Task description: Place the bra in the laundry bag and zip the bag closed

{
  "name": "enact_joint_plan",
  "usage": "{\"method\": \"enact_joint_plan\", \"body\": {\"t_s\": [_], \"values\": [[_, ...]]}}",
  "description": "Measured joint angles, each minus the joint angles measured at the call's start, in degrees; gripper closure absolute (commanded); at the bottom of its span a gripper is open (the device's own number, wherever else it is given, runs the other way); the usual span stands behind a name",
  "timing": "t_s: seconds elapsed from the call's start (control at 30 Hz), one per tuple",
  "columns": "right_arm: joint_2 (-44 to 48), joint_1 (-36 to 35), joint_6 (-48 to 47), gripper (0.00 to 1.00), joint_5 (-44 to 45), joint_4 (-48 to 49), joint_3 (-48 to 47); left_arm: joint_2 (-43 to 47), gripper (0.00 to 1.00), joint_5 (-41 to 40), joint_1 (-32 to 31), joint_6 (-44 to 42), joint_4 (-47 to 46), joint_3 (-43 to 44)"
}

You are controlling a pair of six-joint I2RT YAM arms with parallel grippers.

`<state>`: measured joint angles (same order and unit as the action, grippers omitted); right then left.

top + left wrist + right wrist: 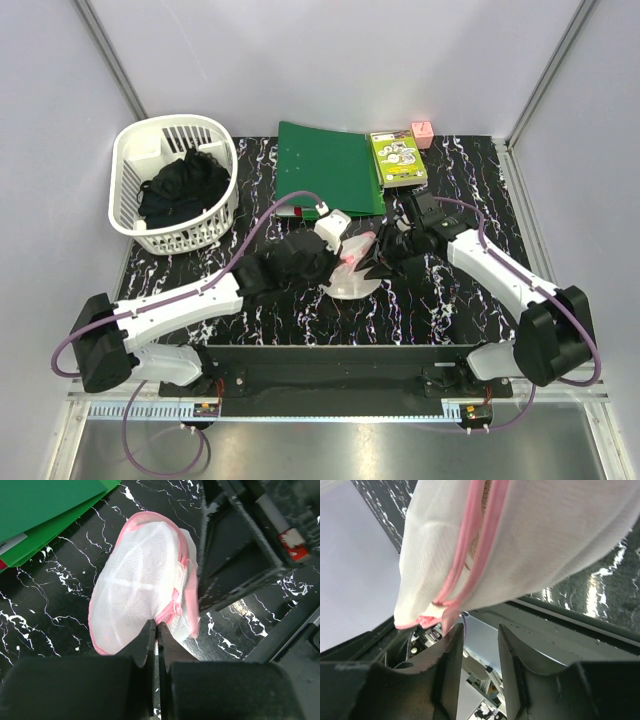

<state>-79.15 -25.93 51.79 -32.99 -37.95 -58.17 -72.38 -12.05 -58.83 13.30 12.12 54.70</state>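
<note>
Dead centre of the black marbled surface (420,300), the laundry bag (352,272) sits between the two arms, and from overhead that's about all you get: white mesh, a flash of pink, black arms crowding in. Over to the left wrist camera, and now it's clear: the left pincer (156,628) is pressed together right on the pink trim at the bag's near end, clamped on it. From here the bag reads as an oval, its long axis running from those tips away toward the green folder (45,510), rounded far end pointing up-frame, zip side turned to the right of frame. Right wrist camera gives the close-up: the bag hangs over the right pincer (480,647), whose fingers stand apart, gripping nothing, the bag's pink corner just above one of them. The pink zip runs from top to lower left, and a peach sliver (469,555) shows in its gap, too little to name. Back left, a white basket (175,232) holds black clothes (182,190).
</note>
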Motion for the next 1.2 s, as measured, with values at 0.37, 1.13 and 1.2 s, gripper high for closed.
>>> {"method": "enact_joint_plan", "body": {"t_s": [0.37, 1.13, 1.2], "values": [[7.61, 0.7, 1.33, 0.23, 3.61, -8.57, -1.75, -0.22, 1.0, 2.16, -0.04, -1.55, -0.66, -0.37], [4.85, 3.32, 20.48, 0.55, 2.93, 3.45, 3.04, -0.61, 1.0, 7.48, -1.33, -4.98, -2.75, -0.87], [4.83, 3.32, 20.61, 0.74, 2.93, 3.89, 3.39, -0.74, 0.95, 7.8, -1.36, -6.01, -2.78, -0.87]]}}
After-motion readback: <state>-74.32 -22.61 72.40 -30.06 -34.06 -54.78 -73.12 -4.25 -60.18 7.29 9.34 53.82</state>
